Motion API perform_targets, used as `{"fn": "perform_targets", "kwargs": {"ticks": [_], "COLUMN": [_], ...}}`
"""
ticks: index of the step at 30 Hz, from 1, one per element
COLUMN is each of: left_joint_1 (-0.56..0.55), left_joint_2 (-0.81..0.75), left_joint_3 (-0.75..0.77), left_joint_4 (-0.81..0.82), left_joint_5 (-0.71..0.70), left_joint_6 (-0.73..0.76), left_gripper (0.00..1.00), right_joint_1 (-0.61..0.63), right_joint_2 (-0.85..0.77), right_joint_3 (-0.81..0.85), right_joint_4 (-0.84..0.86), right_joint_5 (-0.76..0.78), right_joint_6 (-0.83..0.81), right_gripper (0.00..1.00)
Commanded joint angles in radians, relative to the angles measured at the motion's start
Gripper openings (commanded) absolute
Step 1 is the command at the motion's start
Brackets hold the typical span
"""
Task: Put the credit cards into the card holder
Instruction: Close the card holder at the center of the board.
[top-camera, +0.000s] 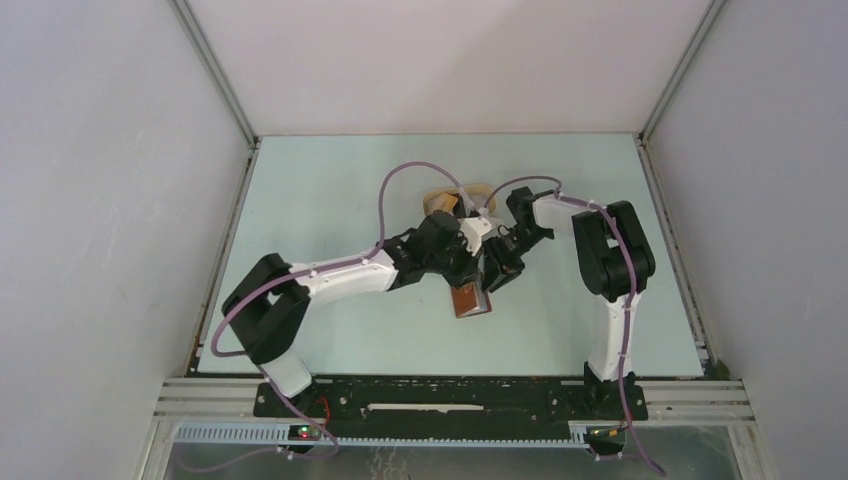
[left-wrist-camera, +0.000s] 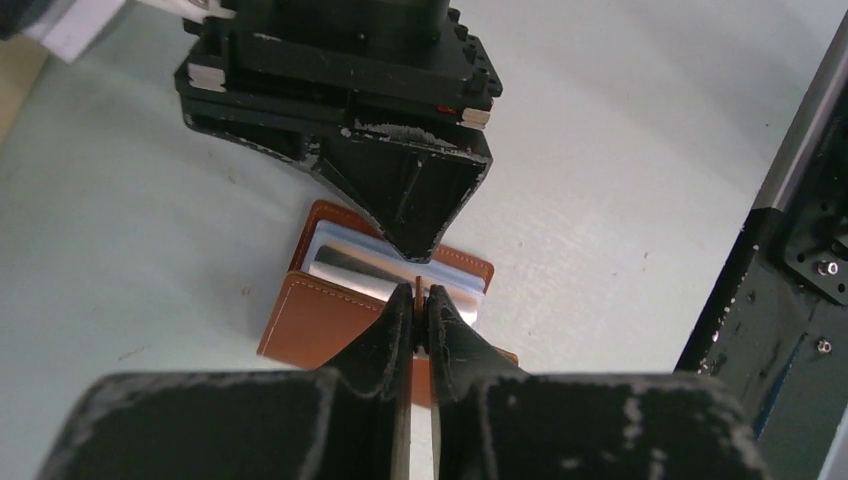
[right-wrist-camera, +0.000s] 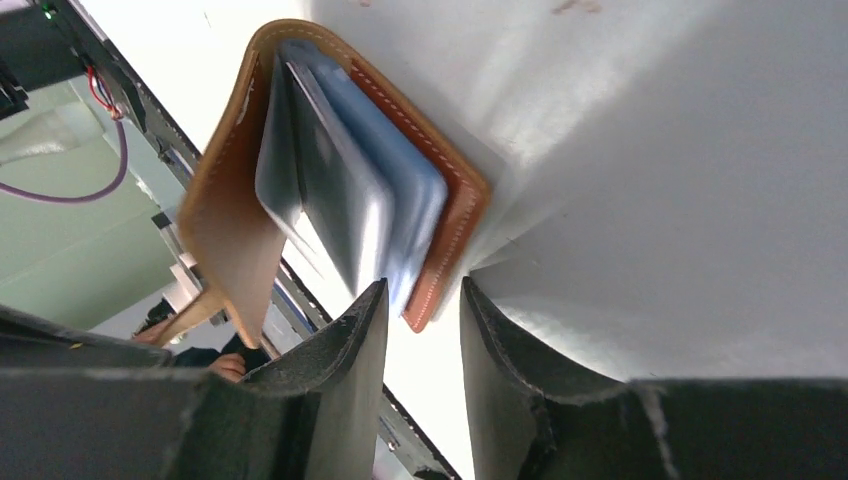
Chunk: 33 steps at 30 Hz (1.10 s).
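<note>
The reddish-brown card holder (top-camera: 470, 300) lies open on the table between both arms. In the left wrist view my left gripper (left-wrist-camera: 420, 295) is shut on the thin leather edge of the card holder (left-wrist-camera: 320, 322), holding one flap up. Silvery and light blue credit cards (left-wrist-camera: 350, 265) sit stacked inside it. My right gripper (left-wrist-camera: 413, 250) points down onto those cards from the far side. In the right wrist view the right gripper (right-wrist-camera: 425, 300) stands open, its fingers apart just short of the card holder's (right-wrist-camera: 235, 235) corner and the credit cards' (right-wrist-camera: 340, 190) ends, gripping nothing.
A tan oval tray (top-camera: 455, 195) sits behind the two wrists, partly hidden by them. The black rail along the table's front edge shows at the right of the left wrist view. Grey walls enclose the pale green table (top-camera: 330, 190).
</note>
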Motion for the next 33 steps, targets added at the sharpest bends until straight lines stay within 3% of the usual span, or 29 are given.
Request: {"fn": "perform_targets", "kwargs": {"ticks": [1, 11, 15, 20, 33], "left_joint_1": [-0.007, -0.006, -0.006, -0.005, 0.005], "left_joint_2": [0.091, 0.248, 0.276, 0.207, -0.106], "left_joint_3": [0.116, 0.189, 0.219, 0.22, 0.118], "left_joint_4": [-0.033, 0.0, -0.011, -0.012, 0.12], "left_joint_5": [0.054, 0.119, 0.09, 0.037, -0.072], "left_joint_6": [0.01, -0.034, -0.096, -0.132, -0.16], "left_gripper": [0.05, 0.09, 0.29, 0.47, 0.52], "right_joint_1": [-0.071, -0.244, -0.25, -0.257, -0.263], "right_joint_2": [-0.025, -0.062, -0.07, -0.094, -0.172], "right_joint_3": [0.034, 0.023, 0.023, 0.017, -0.007], "right_joint_4": [-0.007, -0.003, -0.002, 0.003, -0.007], "right_joint_5": [0.009, -0.112, -0.135, -0.195, -0.397], "right_joint_6": [0.011, -0.008, -0.013, -0.032, -0.114], "right_gripper": [0.41, 0.4, 0.4, 0.41, 0.4]}}
